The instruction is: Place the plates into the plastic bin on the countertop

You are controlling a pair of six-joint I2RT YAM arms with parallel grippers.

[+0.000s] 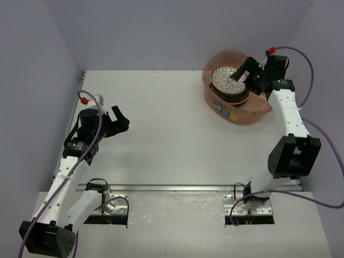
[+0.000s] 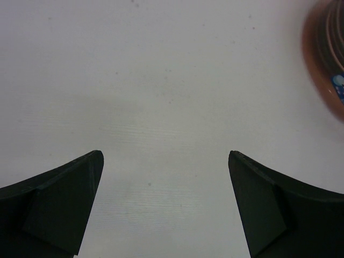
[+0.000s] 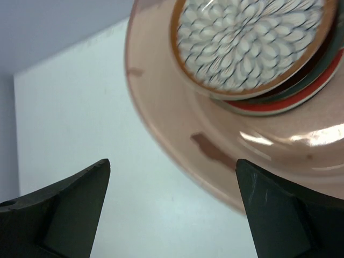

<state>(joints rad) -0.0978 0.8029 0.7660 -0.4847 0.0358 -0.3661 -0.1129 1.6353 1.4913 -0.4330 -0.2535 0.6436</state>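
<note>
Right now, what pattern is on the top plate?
Top plate: white petals, brown rim; clearest in right wrist view.

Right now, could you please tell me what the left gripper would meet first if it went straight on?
Probably the bare countertop: the open left gripper has only white surface ahead in its wrist view. The plastic bin lies off to the right of that line, though depth is unclear.

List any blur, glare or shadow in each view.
Left wrist: the plastic bin at the right edge is smeared out of focus, the countertop sharp. Right wrist: white glare streaks on the bin's wall, the top plate slightly soft. Top external: flat light, only faint shadows.
</note>
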